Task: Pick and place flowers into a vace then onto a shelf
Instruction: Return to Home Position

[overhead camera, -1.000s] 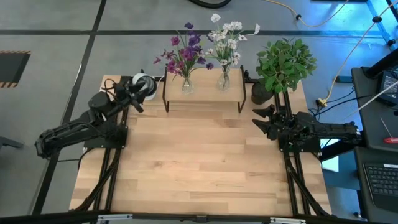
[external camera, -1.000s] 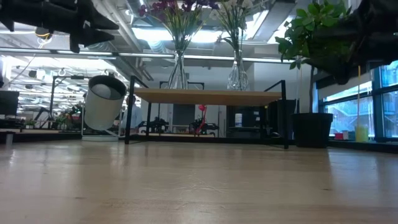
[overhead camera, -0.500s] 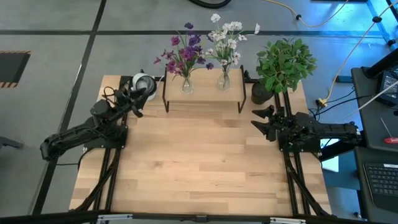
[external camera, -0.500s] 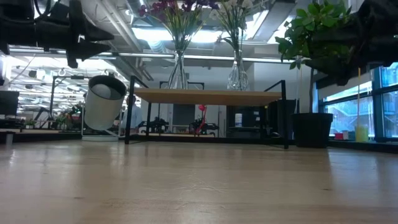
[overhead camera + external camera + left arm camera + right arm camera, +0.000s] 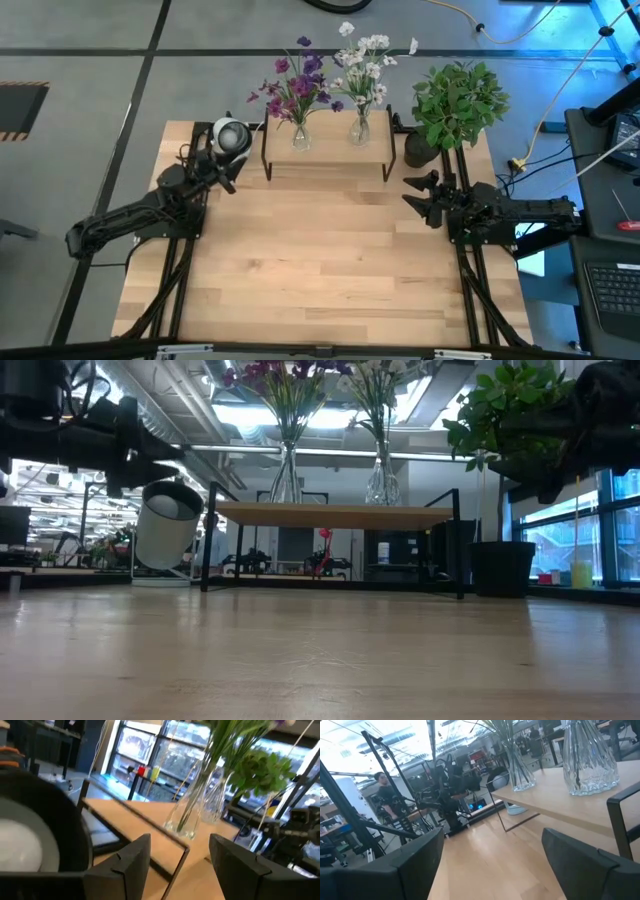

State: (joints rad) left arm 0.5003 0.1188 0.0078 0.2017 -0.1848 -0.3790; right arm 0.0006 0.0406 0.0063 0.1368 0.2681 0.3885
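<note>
There, on the shelf (image 5: 328, 147), two vases (image 5: 300, 138) hold flowers (image 5: 296, 88).

The shelf (image 5: 327, 150) stands at the back middle of the counter (image 5: 320, 270). Two glass vases stand on its board: the left vase (image 5: 300, 138) holds the purple flowers (image 5: 296, 86), and the right vase (image 5: 359, 129) holds the white flowers (image 5: 365, 60). A leafy potted plant (image 5: 458, 100) stands just right of the shelf. A round white lamp (image 5: 230, 135) stands near the shelf's left end. The left tool (image 5: 224, 176) hangs beside that lamp. The right tool (image 5: 411, 191) is in front of the plant, fingers spread, pointing left.
</note>
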